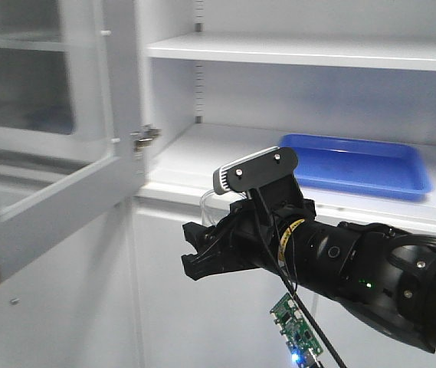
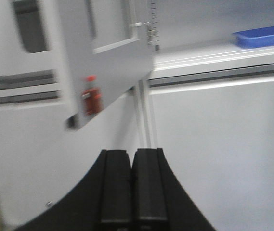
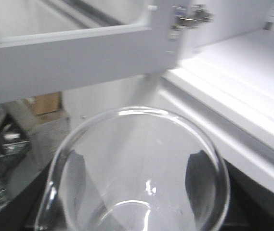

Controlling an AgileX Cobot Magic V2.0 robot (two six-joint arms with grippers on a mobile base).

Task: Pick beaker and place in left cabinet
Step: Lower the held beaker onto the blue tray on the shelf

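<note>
Front view: the right pincer (image 1: 195, 249) is closed around the beaker (image 1: 210, 208). Clear glass shows above the black fingers, partly behind the grey wrist camera (image 1: 254, 170). The beaker is held in the air, just in front of the near edge of the left cabinet's (image 1: 225, 153) lower shelf and not resting on it. A blue tray (image 1: 355, 165) lies on that shelf to the right, well apart from the beaker. The glazed door (image 1: 49, 176) stands open at left on a silver hinge (image 1: 145, 138). An upper shelf (image 1: 302, 52) is above.

Left wrist view (blurred): the left pincer (image 2: 132, 185) has both fingers pressed together with nothing between them. It faces the white lower cabinet front. The open door carries a red fitting (image 2: 92, 95). The tray shows at far right.

Right wrist view: the beaker rim fills the lower frame, upright, with the pour spout at lower left. Dark fingers (image 3: 200, 174) show through the glass on both sides. The shelf edge lies to the right, beyond the rim. A cardboard box (image 3: 43, 102) sits on the floor at far left.
</note>
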